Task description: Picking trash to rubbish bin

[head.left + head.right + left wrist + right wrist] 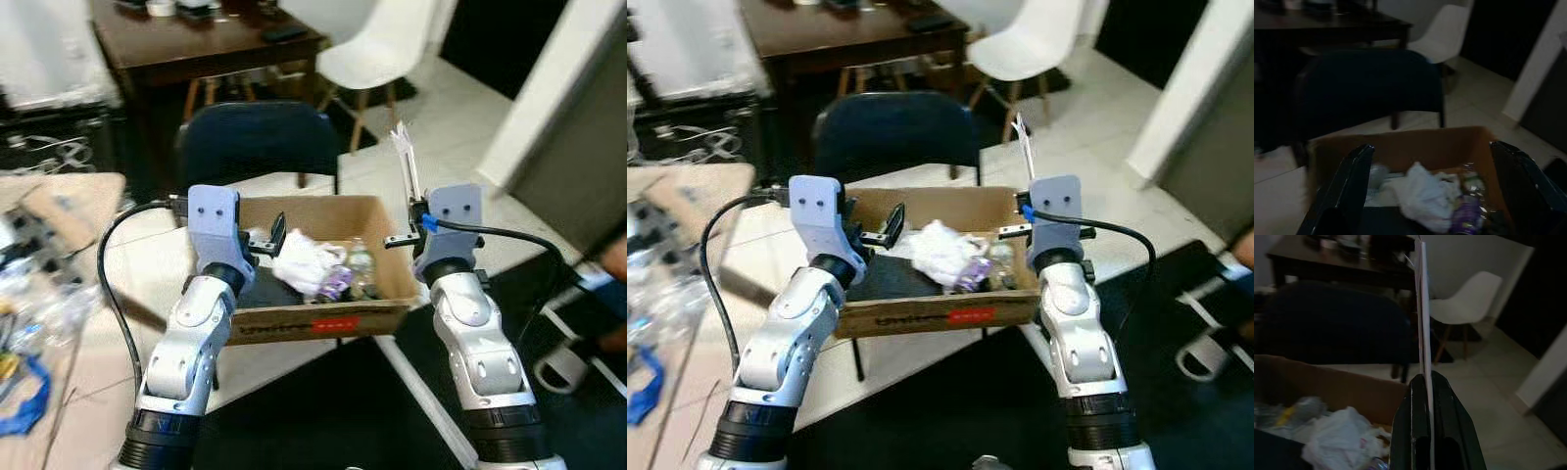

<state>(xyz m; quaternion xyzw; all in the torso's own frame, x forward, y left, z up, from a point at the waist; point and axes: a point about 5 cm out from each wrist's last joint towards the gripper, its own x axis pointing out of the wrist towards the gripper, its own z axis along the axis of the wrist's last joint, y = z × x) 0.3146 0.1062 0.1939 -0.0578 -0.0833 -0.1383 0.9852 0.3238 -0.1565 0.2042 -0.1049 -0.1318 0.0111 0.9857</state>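
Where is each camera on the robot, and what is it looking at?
Left and right eye views: on the head, looking down at the cardboard box, both silver arms showing.
Left wrist view: looks along the open left pincer into the box at the white crumpled trash.
Right wrist view: looks along the right pincer, shut on a thin white strip.
All views share the box and dark chair.

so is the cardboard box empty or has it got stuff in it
Not empty: the cardboard box holds crumpled white plastic and other trash.

Dark chair (257,142), white chair (377,44), table (201,44)
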